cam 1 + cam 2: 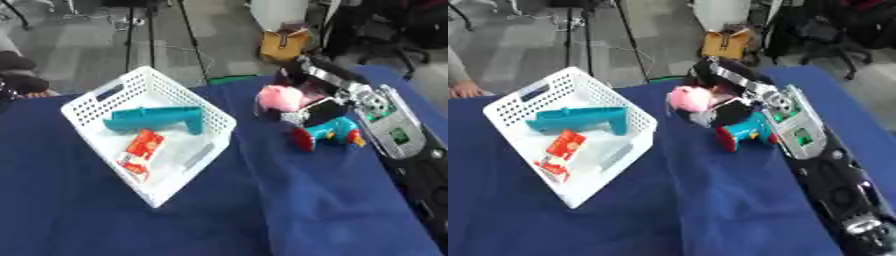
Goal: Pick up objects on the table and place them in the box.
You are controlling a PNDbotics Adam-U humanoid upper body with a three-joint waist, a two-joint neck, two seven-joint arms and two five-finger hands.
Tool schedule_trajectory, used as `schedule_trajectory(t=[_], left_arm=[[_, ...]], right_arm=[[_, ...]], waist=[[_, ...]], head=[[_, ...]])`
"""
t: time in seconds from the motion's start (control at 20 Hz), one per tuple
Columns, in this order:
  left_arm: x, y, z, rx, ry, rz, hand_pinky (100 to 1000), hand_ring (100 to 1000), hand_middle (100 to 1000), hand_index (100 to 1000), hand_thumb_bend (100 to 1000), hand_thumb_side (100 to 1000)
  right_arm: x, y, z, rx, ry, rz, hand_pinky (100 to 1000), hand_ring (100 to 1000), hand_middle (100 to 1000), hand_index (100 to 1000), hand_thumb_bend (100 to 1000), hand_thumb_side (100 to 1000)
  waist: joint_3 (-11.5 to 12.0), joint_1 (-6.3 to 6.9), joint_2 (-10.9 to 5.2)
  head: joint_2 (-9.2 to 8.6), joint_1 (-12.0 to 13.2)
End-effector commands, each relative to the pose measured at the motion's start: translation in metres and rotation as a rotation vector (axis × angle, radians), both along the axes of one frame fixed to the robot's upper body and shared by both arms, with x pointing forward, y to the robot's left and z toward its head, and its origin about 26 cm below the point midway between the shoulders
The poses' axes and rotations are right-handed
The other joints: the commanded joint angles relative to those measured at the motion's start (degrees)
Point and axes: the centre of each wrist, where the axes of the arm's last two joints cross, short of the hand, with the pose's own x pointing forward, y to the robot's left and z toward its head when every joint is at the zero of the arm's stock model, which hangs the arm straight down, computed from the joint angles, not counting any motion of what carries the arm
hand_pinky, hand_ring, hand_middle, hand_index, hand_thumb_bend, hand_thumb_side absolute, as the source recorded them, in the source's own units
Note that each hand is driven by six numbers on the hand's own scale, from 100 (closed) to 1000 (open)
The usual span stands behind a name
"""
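Left eye view shows the right hand [302, 97] reaching from the worktop's right edge toward the far side of the blue-covered worktop [289, 210], its fingers curled round a pink soft toy [280, 97]. The toy sits near the far edge, right of the middle, and whether it has left the cloth cannot be told. Touching or just beside the hand, on its near side, lies a teal and red toy [328, 134] with an orange part, still on the worktop.

The step in hand looks like lifting the pink toy for the box. To do it well, the hand should rise straight first so the forearm does not drag the teal toy along, then carry leftward over the near rim of the box and release over its bare floor.

The white slotted box [92, 100] stands toward the far left corner, turned askew to the worktop edges. Inside lie a teal L-shaped piece [157, 119] and a red and white packet [142, 150], with room to spare.

The left hand shows in neither view.
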Motion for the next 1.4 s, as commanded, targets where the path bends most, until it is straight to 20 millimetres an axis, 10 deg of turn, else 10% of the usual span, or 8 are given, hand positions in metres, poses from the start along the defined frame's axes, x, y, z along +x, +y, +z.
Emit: schedule_trajectory(t=[0.05, 0.8, 1.4], left_arm=[[-0.002, -0.004, 0.010, 0.001, -0.036, -0.026, 758, 676, 717, 821, 277, 846], [0.001, -0.023, 0.019, -0.002, -0.055, -0.134, 759, 676, 720, 821, 273, 853], [0.002, -0.029, 0.021, -0.008, -0.058, -0.169, 759, 677, 719, 821, 275, 849]], right_arm=[[0.010, 0.009, 0.007, 0.011, -0.017, -0.004, 170, 246, 352, 564, 227, 190], [0.054, 0.065, 0.005, 0.074, -0.062, -0.105, 186, 257, 366, 577, 207, 187], [0.060, 0.091, -0.015, 0.086, -0.045, -0.126, 240, 295, 445, 658, 166, 242]], waist=[[0.6, 0.21, -0.66], [8.4, 0.00, 0.90], [10.4, 0.12, 1.00]], head=[[-0.73, -0.8], [-3.02, -5.2], [-3.37, -6.1]])
